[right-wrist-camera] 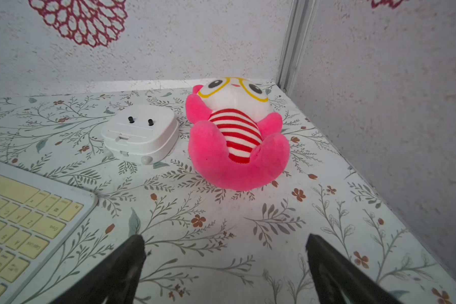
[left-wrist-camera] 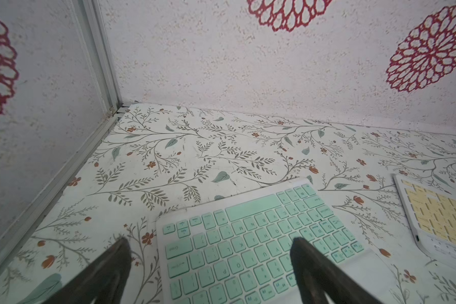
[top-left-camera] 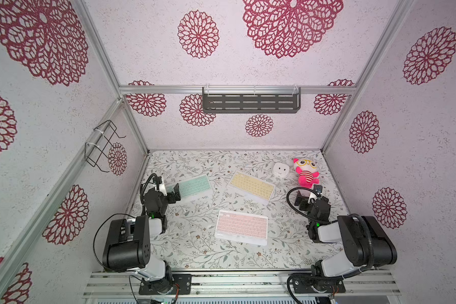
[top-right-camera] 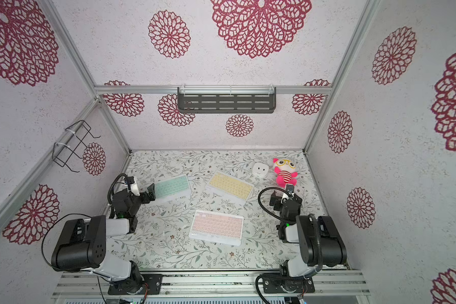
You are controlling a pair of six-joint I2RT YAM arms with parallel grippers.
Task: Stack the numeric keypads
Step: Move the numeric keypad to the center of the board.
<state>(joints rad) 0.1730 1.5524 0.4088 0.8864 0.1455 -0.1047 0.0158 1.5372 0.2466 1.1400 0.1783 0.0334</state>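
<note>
Left wrist view: left jaws wide open & empty, low over one end of the green keypad (left-wrist-camera: 248, 250). One side hangs over the keys, the other over bare table (left-wrist-camera: 169, 158). Right jaws open & empty too, beside the yellow keypad (right-wrist-camera: 24, 210), facing the plush toy (right-wrist-camera: 234, 147) & white gadget (right-wrist-camera: 140, 131). In both top views the pink keypad (top-left-camera: 241, 227) lies nearest the robot, yellow further back, green on robot's left. All 3 lie flat & apart, none stacked yet. Risks, I think: keypads are thin, so jaws may slip off or just shove green away. Right arm could bump the toy.
</note>
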